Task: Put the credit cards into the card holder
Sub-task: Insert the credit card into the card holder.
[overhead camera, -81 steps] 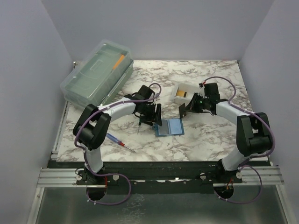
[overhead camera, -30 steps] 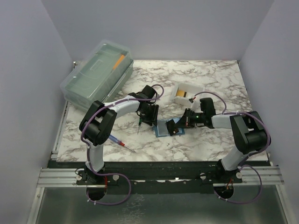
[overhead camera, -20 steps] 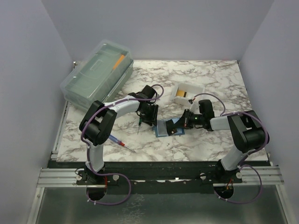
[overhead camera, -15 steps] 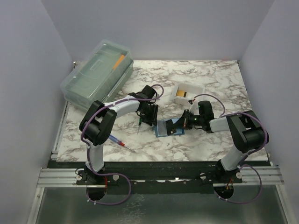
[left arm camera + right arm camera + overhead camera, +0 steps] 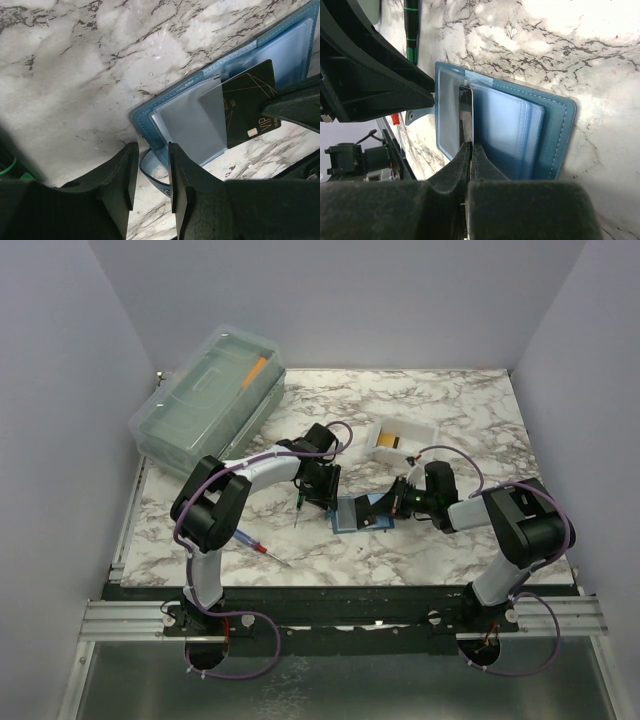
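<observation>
The teal-blue card holder lies open on the marble table, its clear inner slots facing up. My right gripper is shut on a dark credit card. The card's front edge is partly under the clear slot flap. My left gripper stands at the holder's left corner. Its jaws are a little apart and astride the holder's edge, with the snap tab lying in the gap. Another yellow credit card lies in the tray behind.
A small white tray stands behind the holder. A big clear lidded box sits at the back left. A blue and red screwdriver lies at the front left, and a green-handled tool lies beside my left gripper.
My right gripper has carried the dark card from near the tray leftward onto the holder and slid it towards the slot. The left gripper stays at the holder's corner, jaws much narrower.
</observation>
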You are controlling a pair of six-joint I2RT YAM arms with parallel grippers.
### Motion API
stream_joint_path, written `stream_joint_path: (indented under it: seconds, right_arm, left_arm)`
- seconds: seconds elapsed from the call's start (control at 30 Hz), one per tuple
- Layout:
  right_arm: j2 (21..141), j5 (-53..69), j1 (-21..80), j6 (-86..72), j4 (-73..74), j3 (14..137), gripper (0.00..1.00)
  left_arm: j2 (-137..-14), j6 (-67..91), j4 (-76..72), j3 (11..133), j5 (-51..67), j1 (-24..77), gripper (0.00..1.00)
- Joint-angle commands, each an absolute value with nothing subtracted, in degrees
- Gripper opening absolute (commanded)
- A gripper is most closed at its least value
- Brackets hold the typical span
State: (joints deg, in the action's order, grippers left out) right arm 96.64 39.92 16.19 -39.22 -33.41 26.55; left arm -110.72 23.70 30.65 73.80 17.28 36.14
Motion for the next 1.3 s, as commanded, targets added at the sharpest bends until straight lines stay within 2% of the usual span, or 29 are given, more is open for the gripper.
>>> stream_joint_path:
  seconds: [0.0,0.53,0.7,0.8,0.93,1.1,1.27]
  right_arm:
    - [96.51,35.0,16.69,-40.03,-36.3,24.99,0.0]
    - [96.95,28.86,22.1,-46.28,-44.15,21.36,0.0]
    - [93.87,24.08,23.92,-45.81,-40.33,20.62,0.07]
    - [92.18,22.68,23.99,-44.76,-36.75,20.69,0.2]
    - [89.74,21.74,24.06,-42.77,-30.91,21.37,0.24]
    - [86.7,20.33,24.58,-40.46,-22.62,23.27,0.3]
    - [87.74,21.32,25.77,-40.44,-23.33,23.93,0.29]
  left_arm:
    - [-112.94,22.66,30.79,71.94,14.72,36.97,0.36]
    - [-112.22,23.23,30.48,71.67,14.64,37.52,0.35]
    - [-110.09,24.2,30.42,71.6,13.99,37.45,0.35]
    - [-107.8,24.34,30.74,70.97,13.45,37.14,0.46]
    - [-105.74,24.51,31.25,69.5,13.15,36.83,0.51]
    - [-104.54,25.32,31.42,67.64,13.91,36.77,0.47]
    - [-106.03,25.97,30.71,66.45,14.68,36.84,0.38]
